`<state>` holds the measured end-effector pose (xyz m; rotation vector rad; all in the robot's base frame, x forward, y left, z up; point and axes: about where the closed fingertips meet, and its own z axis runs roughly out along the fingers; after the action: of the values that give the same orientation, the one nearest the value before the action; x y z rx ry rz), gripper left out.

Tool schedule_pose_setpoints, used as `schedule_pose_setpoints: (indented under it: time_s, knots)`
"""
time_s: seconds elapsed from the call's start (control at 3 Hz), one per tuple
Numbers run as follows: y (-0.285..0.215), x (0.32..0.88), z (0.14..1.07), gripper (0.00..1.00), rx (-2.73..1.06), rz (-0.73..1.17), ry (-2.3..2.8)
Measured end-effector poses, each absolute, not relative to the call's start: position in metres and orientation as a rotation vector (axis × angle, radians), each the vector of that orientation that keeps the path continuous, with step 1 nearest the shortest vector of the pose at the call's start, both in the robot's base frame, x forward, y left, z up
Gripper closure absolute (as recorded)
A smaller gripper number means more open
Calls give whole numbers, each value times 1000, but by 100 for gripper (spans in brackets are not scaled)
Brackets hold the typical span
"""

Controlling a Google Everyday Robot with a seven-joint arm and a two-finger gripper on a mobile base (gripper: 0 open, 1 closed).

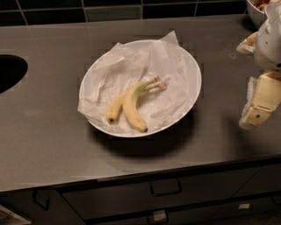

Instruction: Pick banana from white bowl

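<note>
The white bowl sits in the middle of the grey counter, lined with crumpled white paper. Two bananas lie in it side by side with their stems pointing up and right. The banana is the thicker, strongly curved one, with a greenish neck and a dark tip pointing toward the front rim. The slimmer, paler banana lies just to its left and partly behind it. My gripper, cream-coloured, hangs at the right edge of the view. It is well to the right of the bowl and touches nothing.
A dark sink opening cuts into the counter at the far left. A smaller white bowl with food stands at the back right, behind my arm. A dark tiled wall runs along the back. Drawers sit under the counter's front edge.
</note>
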<state>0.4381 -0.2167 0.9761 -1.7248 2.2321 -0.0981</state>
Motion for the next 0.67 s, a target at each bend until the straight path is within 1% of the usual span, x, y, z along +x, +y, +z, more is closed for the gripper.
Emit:
schedule_pose_setpoints:
  time_s: [0.67]
  knots:
    - [-209,442,982,0,-1750,-108,2199]
